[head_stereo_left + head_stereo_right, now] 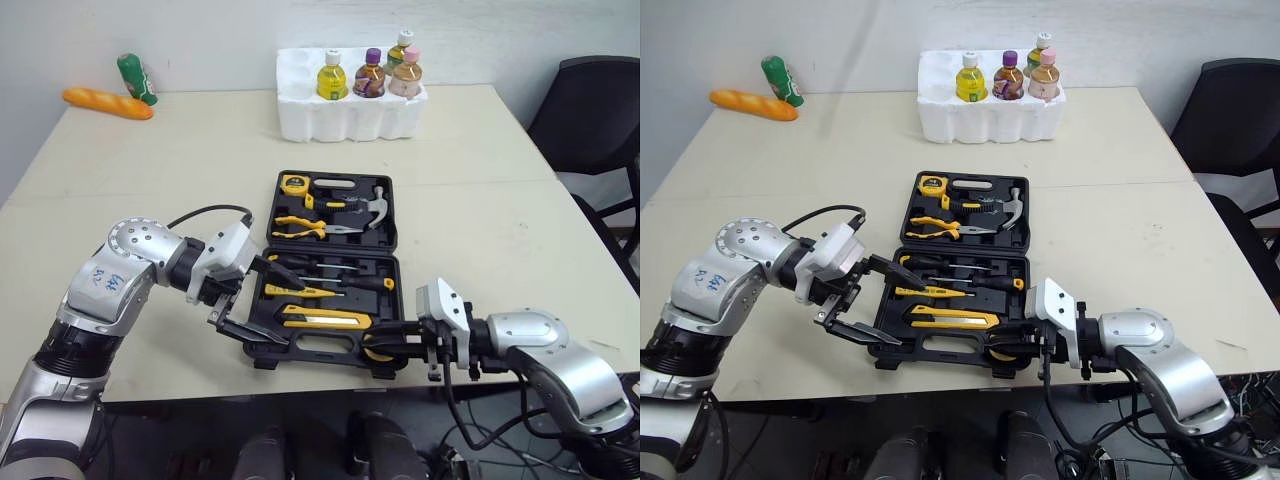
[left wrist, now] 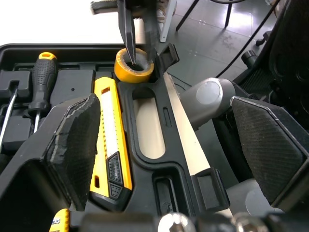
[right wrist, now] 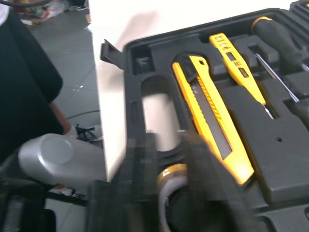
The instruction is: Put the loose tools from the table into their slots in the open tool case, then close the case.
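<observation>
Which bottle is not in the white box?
The green bottle, out on the table beside the bread; the other four stand in the white foam tray.

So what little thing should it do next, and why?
Probably press the yellow tape roll down into its corner slot with the right gripper. That gripper is at the roll in the tool case's near right corner. The other tools lie in their slots, the left gripper is open at the near left corner, and the case is open.
</observation>
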Available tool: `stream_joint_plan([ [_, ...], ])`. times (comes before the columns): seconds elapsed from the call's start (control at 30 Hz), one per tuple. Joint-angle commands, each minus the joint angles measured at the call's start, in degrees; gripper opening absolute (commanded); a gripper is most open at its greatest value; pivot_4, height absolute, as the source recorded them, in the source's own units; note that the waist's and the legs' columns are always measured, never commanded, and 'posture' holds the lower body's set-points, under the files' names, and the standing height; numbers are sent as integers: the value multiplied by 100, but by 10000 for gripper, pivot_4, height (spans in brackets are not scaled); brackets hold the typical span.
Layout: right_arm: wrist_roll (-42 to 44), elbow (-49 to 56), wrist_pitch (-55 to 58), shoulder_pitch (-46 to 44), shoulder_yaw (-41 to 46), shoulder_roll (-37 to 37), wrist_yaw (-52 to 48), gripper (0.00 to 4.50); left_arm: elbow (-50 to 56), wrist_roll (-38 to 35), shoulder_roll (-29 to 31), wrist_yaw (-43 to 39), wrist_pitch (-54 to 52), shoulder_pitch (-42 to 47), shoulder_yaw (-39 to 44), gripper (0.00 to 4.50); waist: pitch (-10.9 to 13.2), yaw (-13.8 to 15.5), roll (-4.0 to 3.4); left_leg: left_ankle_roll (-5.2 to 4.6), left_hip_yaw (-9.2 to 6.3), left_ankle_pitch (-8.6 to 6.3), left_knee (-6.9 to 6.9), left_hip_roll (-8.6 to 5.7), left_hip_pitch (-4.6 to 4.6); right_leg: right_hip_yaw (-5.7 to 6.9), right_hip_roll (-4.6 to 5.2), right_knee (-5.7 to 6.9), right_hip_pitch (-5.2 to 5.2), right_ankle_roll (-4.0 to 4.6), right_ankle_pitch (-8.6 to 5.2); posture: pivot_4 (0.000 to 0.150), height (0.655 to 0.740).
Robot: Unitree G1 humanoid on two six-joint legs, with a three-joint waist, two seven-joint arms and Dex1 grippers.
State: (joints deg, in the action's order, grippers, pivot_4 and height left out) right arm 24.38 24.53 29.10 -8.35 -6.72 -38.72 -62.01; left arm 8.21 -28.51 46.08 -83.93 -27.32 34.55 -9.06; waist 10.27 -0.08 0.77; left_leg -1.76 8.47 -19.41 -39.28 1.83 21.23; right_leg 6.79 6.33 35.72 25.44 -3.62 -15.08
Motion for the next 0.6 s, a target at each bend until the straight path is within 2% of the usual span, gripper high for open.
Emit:
stream_joint_plan([
  [0.03,-583,-544,-854,236,-293,5,41,246,41,44,127,-33,106,-13,129,45000,0,0,0,0,0,0,0,0,0,0,0,-1,0,0,0,1500,7367],
  [0.17,-825,-1502,-1477,600,-498,326,183,246,-78,125,176,-22,249,-37,165,45000,-14,-8,22,1,-1,1,0,2,-7,1,-2,-2,-7,0,0,1500,7367],
  [0.23,-519,-1698,-1207,760,-391,441,149,246,-125,133,186,-8,303,-52,187,45000,-18,-19,27,3,-2,0,0,9,-28,1,-6,-4,-28,1,-1,1500,7367],
  [0.33,-172,-1631,-989,934,-247,420,46,246,-180,139,190,0,365,-70,210,45000,-20,-12,24,8,-6,-16,11,22,-95,1,9,-22,-101,8,-5,1500,7367],
  [0.6,267,-844,-734,887,-22,266,148,246,-236,145,172,258,246,-123,330,45000,-25,37,27,9,-11,-37,10,29,-89,6,17,-30,-101,14,-9,1500,7367],
])
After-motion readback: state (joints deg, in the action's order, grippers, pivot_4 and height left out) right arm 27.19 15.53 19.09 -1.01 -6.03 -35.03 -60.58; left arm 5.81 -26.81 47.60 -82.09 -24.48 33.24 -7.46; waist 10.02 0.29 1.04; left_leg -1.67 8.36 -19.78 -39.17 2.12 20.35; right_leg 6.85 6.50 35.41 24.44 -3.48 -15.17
